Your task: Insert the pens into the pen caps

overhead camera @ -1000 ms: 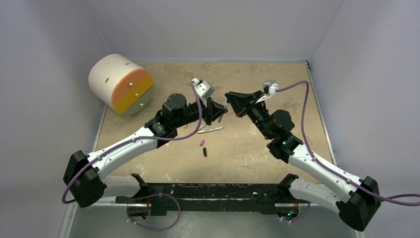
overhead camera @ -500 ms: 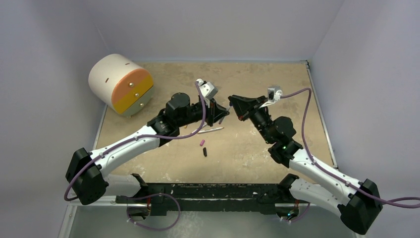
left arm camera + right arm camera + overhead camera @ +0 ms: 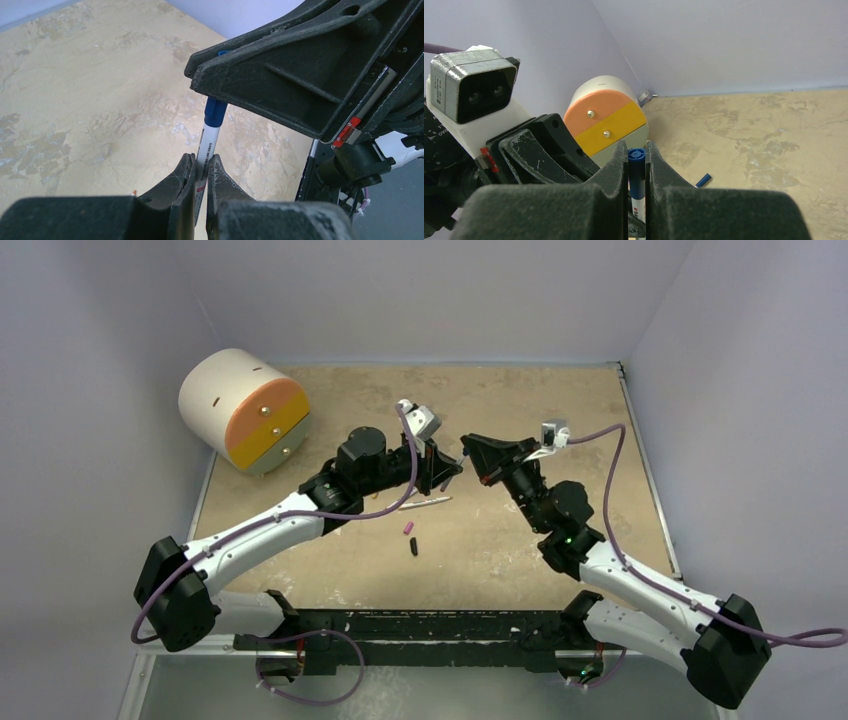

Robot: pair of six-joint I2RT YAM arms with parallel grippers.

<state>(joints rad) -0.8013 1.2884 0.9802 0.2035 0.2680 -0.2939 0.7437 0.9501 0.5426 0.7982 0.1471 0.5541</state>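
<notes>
My left gripper is shut on a white pen and holds it above the table's middle; it also shows in the left wrist view. A dark blue cap sits on the pen's end. My right gripper, tip to tip with the left one, is shut on that cap, and the white pen barrel shows below it. Another white pen, a pink cap and a black cap lie on the table below the grippers. A second blue cap lies loose on the table.
A white drum with an orange and yellow face lies on its side at the back left, also in the right wrist view. Purple cables loop off both wrists. Walls close the tan table at the back and the right.
The two grippers have moved down a little together, still tip to tip. The right wrist has swung a little to the right and down. The loose pen and caps have not moved.
</notes>
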